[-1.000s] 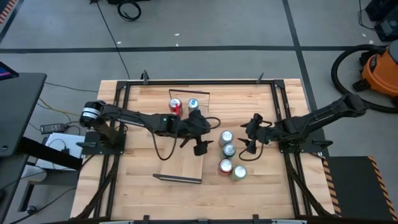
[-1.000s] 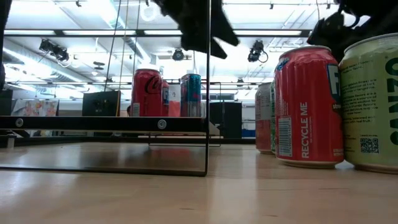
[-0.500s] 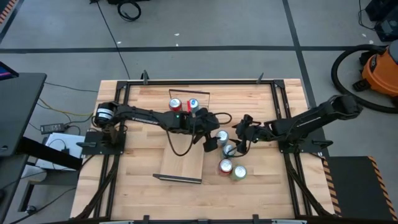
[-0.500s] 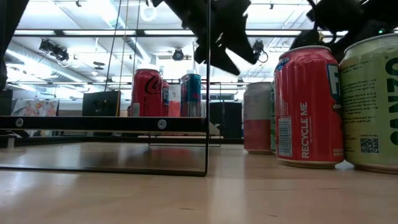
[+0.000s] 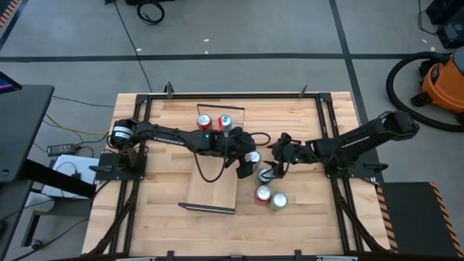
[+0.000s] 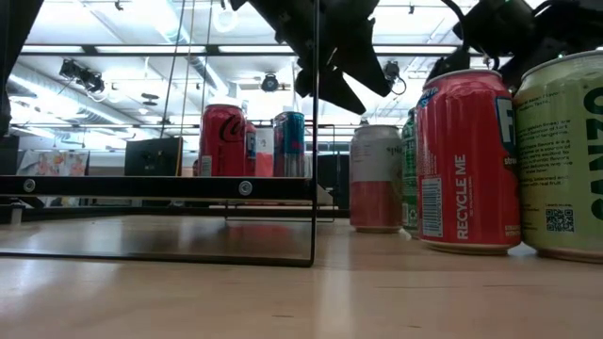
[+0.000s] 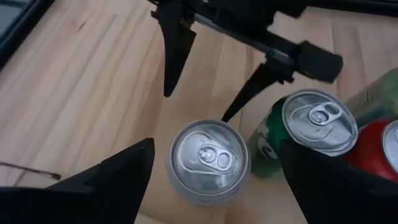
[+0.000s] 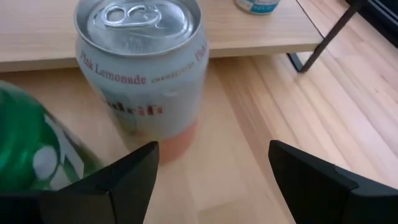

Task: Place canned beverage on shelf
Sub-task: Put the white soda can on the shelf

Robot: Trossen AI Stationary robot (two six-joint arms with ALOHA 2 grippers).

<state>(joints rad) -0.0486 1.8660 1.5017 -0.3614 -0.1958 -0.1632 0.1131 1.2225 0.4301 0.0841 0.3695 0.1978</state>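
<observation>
Across the middle of the high view, the wooden table [image 5: 159, 217] is spread wide, and the shelf [image 5: 215, 190] is seen on it as a long pale plank running from upper centre down to lower centre, a black rail at each short end. At the plank's upper end, two cans are already parked: a red can [image 5: 204, 122] and a blue-topped can [image 5: 225, 122], side by side.

From the left of the frame, the left arm is stretched out to the centre, and the left gripper [image 5: 249, 164] is poised right over the pink lemonade can [image 5: 252, 157], just off the shelf's right edge. In the left wrist view the fingers are spread wide to either side of that can [image 7: 208, 160], nothing clamped between them, no contact shown.

From the right, the right arm is angled in, and the right gripper [image 5: 278, 161] is set just beside the same can. Its fingers are splayed open too, as the right wrist view shows, with the lemonade can [image 8: 142, 68] standing upright on the tabletop ahead of them.

Touching or nearly touching the lemonade can, a green can [image 5: 266, 175] is seen; lower right of it, a red-sided can [image 5: 262, 193] and a pale green can [image 5: 279, 201] are standing together. In the low view the lemonade can [image 6: 376, 177] is caught upright, left of the green one.
</observation>
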